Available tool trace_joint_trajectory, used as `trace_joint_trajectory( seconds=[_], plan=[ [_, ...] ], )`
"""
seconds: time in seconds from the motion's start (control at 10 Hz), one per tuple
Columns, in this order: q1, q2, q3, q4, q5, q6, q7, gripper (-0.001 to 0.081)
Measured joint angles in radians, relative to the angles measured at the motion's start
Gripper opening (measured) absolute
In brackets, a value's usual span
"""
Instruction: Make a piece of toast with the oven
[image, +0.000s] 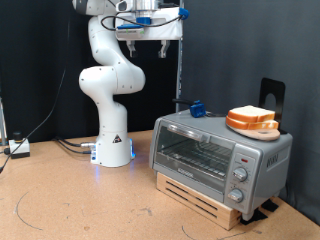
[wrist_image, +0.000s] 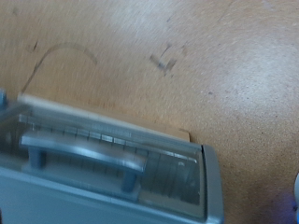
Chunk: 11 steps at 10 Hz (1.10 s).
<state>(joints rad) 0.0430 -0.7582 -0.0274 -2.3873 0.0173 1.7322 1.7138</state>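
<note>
The silver oven (image: 215, 150) stands on the wooden table at the exterior view's right, its glass door shut. Two alike slices of toast (image: 252, 117) lie stacked on a round pinkish-beige plate (image: 243, 128) on top of the oven. My gripper (image: 148, 42) hangs high above the oven's left end, near the view's top, touching nothing. The wrist view looks down on the oven (wrist_image: 103, 177) with its grey bar handle (wrist_image: 84, 154) and glass door; the gripper's fingers do not show there.
A small blue object (image: 197, 108) lies on the oven's top at the back. The oven rests on a low wooden board (image: 200, 197). A black stand (image: 272, 95) rises behind it. Cables and a small box (image: 18, 148) lie at the left edge.
</note>
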Motion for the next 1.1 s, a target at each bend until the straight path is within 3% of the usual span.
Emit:
trace_joint_trajectory(
  seconds=[0.2, 0.5, 0.6, 0.7, 0.9, 1.1],
  plan=[
    [0.062, -0.001, -0.060, -0.007, 0.050, 0.015, -0.234, 0.0807],
    [0.129, 0.050, -0.102, -0.056, 0.033, 0.192, -0.550, 0.0807],
    [0.125, 0.049, -0.102, -0.055, 0.041, 0.174, -0.525, 0.0807],
    [0.141, 0.048, -0.120, -0.052, 0.070, 0.140, -0.612, 0.0807],
    [0.199, 0.052, -0.200, -0.050, 0.112, 0.109, -0.869, 0.0807],
    [0.260, 0.105, -0.258, -0.033, 0.112, 0.116, -1.097, 0.0807]
  ],
)
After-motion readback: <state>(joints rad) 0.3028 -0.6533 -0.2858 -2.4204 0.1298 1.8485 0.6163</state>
